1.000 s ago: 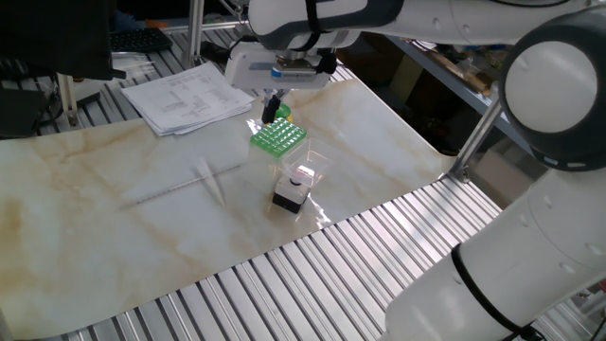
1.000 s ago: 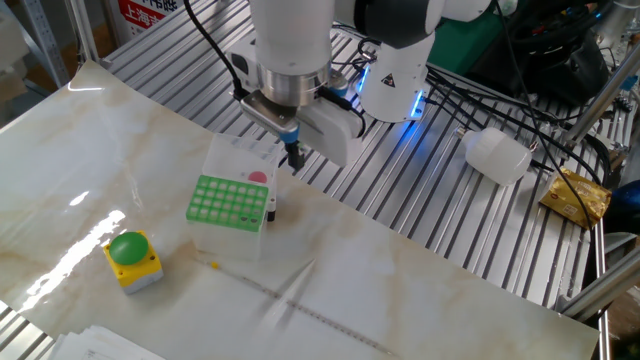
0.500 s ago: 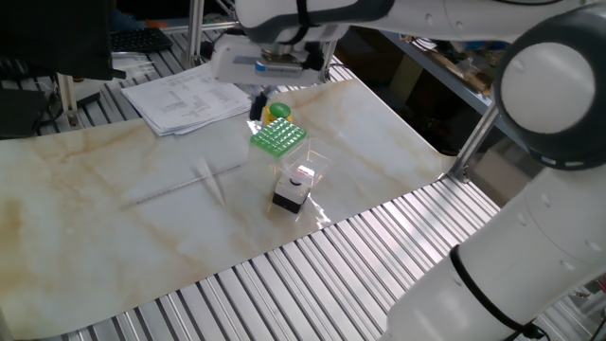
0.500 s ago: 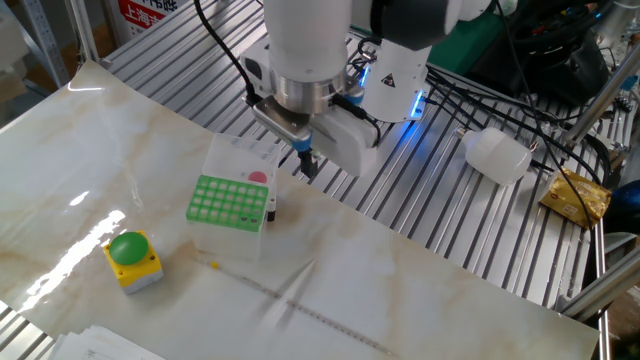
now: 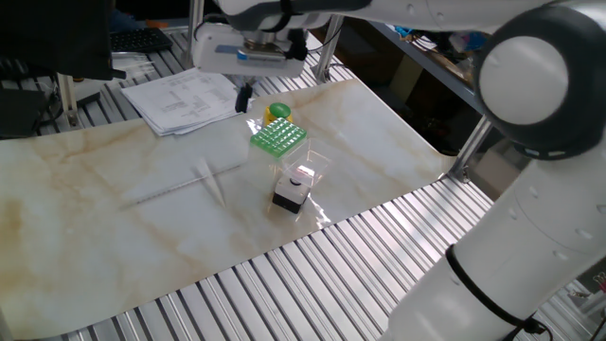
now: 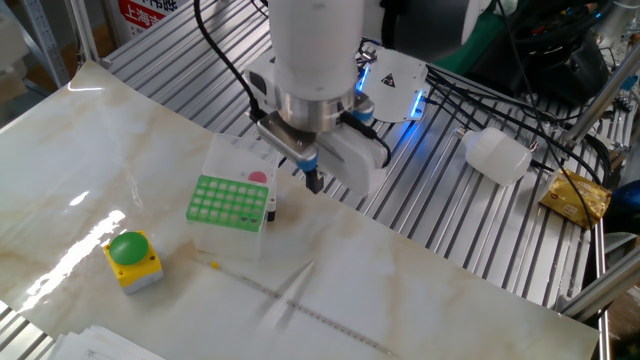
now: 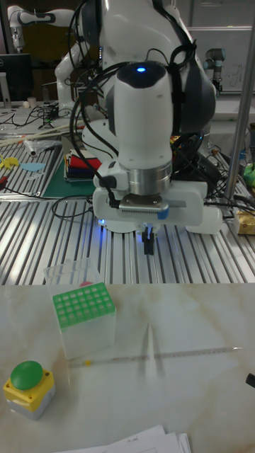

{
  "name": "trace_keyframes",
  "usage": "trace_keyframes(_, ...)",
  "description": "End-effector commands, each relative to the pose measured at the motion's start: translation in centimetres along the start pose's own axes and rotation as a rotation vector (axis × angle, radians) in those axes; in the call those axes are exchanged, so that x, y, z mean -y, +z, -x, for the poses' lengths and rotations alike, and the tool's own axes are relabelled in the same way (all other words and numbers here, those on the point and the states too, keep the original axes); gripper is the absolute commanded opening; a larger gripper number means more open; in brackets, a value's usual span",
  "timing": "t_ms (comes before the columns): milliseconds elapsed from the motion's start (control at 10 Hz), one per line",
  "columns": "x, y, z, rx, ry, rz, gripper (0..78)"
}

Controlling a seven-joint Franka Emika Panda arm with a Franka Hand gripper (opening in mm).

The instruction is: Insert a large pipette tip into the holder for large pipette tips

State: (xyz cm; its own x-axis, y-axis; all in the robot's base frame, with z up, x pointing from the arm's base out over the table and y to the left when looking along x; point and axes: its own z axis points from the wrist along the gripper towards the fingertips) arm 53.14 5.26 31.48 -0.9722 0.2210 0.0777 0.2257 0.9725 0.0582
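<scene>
The holder for large pipette tips (image 5: 278, 137) (image 6: 229, 202) (image 7: 83, 308) stands on the marble board, a green gridded top on a clear base. The large pipette tip (image 5: 211, 181) (image 6: 287, 306) (image 7: 151, 352) lies flat on the board, a whitish cone crossing a long thin rod (image 7: 191, 352). My gripper (image 5: 243, 98) (image 6: 314, 181) (image 7: 149, 243) hangs above the board, to the side of the holder and apart from the tip. Its dark fingers stand together, with nothing visible between them.
A green button on a yellow box (image 5: 277, 112) (image 6: 133, 259) (image 7: 28, 383) sits close to the holder. A black-and-white box stands beside the holder. Papers (image 5: 185, 99) lie at the board's edge. A white bottle (image 6: 497, 156) rests on the metal slats.
My gripper has moved sideways away from above the holder, toward the side where the tip lies. Nothing on the board has shifted.
</scene>
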Motion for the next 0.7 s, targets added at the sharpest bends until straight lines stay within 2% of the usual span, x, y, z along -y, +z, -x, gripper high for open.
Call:
trace_keyframes(100,-1.5,0.8,2.0,0.000,0.008,-0.005,0.0)
trace_keyframes(300,-2.1,1.4,3.1,-0.007,0.017,-0.003,0.0)
trace_keyframes(700,-2.3,1.7,3.5,-0.014,0.032,-0.007,0.0)
